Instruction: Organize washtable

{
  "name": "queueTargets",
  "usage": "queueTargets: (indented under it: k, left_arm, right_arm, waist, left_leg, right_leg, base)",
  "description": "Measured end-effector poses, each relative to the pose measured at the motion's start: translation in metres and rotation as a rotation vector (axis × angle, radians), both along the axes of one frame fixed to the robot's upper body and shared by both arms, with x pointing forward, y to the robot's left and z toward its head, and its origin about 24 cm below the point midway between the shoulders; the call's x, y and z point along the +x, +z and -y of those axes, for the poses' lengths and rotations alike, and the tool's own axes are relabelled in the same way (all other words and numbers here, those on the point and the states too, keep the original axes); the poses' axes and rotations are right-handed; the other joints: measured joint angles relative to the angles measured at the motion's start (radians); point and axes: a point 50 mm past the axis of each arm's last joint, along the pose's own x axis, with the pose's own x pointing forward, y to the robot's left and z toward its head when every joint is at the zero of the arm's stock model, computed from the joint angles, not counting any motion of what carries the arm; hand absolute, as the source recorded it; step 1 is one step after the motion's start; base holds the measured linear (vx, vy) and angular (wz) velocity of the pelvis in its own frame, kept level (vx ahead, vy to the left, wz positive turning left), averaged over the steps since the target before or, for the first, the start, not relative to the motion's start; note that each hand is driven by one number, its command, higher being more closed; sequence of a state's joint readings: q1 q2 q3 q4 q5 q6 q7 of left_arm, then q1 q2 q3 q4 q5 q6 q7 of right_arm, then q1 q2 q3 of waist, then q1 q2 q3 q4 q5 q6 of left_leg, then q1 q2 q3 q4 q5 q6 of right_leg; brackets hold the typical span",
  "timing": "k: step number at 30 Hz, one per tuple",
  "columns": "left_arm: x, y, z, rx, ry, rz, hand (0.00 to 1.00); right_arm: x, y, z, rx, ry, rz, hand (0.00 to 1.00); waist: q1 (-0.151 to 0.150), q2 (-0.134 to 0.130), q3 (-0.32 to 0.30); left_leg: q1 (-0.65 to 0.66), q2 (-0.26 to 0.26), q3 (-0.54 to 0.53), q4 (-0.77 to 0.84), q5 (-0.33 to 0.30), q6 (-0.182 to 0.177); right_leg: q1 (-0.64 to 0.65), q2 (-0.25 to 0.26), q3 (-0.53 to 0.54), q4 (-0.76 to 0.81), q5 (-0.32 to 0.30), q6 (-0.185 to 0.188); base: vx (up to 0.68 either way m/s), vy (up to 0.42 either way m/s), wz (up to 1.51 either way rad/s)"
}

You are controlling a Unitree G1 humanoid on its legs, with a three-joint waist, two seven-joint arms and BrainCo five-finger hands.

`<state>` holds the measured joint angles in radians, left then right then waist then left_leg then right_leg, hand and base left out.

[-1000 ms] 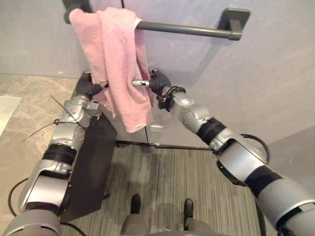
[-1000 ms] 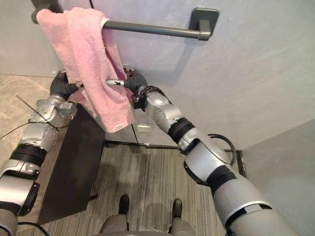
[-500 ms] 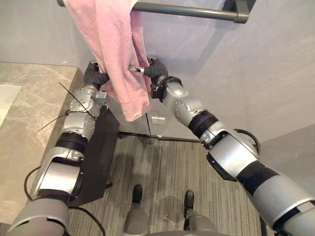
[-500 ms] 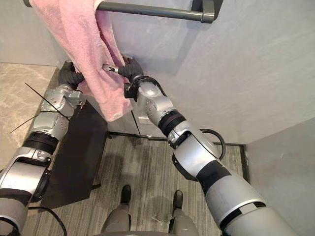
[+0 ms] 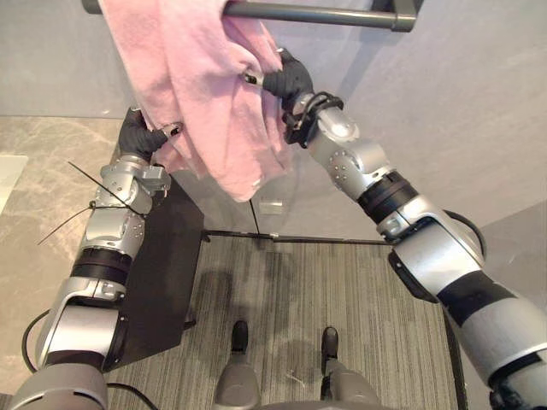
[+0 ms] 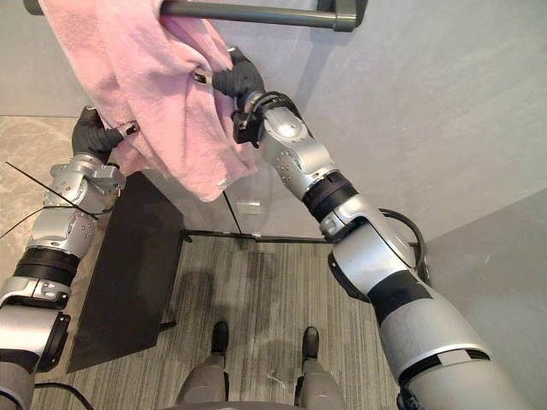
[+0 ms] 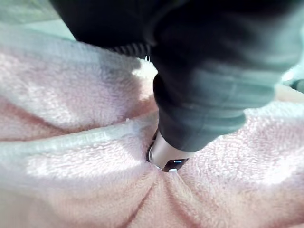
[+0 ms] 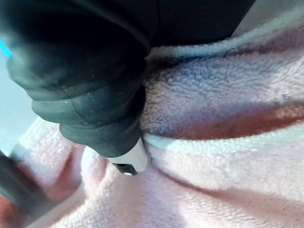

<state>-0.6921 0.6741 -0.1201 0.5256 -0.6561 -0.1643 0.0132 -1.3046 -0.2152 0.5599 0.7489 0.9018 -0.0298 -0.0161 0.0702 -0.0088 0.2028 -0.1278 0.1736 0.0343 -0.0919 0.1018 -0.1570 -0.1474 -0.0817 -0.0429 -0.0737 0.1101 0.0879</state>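
Across 12 o'clock, fixed to a plain grey wall (image 5: 461, 102): a dark grey towel rail (image 5: 325, 14), with its bracket (image 5: 403, 13) toward 1 o'clock. Draped over the rail's 11 o'clock end and hanging toward the centre: a pink towel (image 5: 205, 94), bunched and pulled askew, lower corner loose near the middle of the view.

At 10 o'clock, the left hand (image 5: 138, 137), clamped on the towel's outer edge with fingers curled into the cloth. In its wrist view, a silver fingertip (image 7: 164, 159) dug into the pile, creases radiating from it. Just past 12 o'clock, close under the rail, the right hand (image 5: 289, 81), likewise closed on the towel's other edge, cloth pinched between thumb and fingers. In its wrist view, a fingertip (image 8: 133, 161) pressed into a fold beside the pale hem. Towel spread between the two hands.

At 9 o'clock, a beige marbled countertop (image 5: 43, 188), meeting the wall at its far edge. Beside it, from 9 toward 7 o'clock, a flat black side panel (image 5: 162, 273) dropping to the floor. From 6 to 4 o'clock, grey striped floor (image 5: 342, 290), running up to the wall along a thin dark strip (image 5: 325, 240). On the wall just above that strip, below the towel's corner, a small pale fitting (image 5: 272, 207).
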Motion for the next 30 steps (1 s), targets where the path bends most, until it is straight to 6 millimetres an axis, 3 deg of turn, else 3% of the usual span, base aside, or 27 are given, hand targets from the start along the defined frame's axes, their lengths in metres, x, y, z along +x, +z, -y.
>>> queueTargets:
  k: [9, 16, 24, 30]
  left_arm:
    - [-0.007, -0.005, 0.005, 0.018, -0.049, 0.015, 1.0]
    - [-0.012, -0.016, 0.006, 0.027, -0.06, -0.007, 1.0]
    - [-0.013, -0.019, 0.006, 0.03, -0.056, -0.016, 1.0]
    - [-0.013, -0.018, 0.005, 0.027, -0.051, -0.011, 1.0]
  right_arm:
    - [-0.013, -0.009, 0.017, -0.022, 0.046, 0.062, 1.0]
    - [-0.024, -0.049, 0.03, -0.02, 0.073, 0.009, 1.0]
    - [-0.026, -0.066, 0.035, -0.016, 0.063, -0.032, 1.0]
    - [-0.026, -0.066, 0.035, -0.022, 0.057, -0.027, 1.0]
  waist:
    - [-0.033, -0.009, -0.005]
    - [-0.034, -0.029, -0.017]
    - [-0.03, -0.057, -0.036]
    - [-0.027, -0.057, -0.037]
  left_leg:
    - [0.003, 0.0, 0.023, 0.0, 0.0, 0.0]
    - [0.018, 0.0, 0.026, 0.0, 0.0, 0.0]
    - [0.021, -0.002, 0.025, 0.0, 0.0, 0.001]
    - [0.021, -0.004, 0.023, 0.0, 0.0, 0.001]
  right_leg:
    - [-0.012, 0.001, 0.023, -0.001, 0.008, 0.001]
    - [-0.001, 0.001, 0.029, -0.001, 0.008, 0.001]
    - [0.002, 0.0, 0.04, -0.001, 0.01, 0.004]
    - [0.002, -0.002, 0.037, -0.001, 0.01, 0.005]
  base:
    - [-0.01, 0.005, -0.09]
    - [-0.01, 0.001, 0.0]
    - [-0.03, 0.003, 0.0]
    - [0.0, 0.0, 0.0]
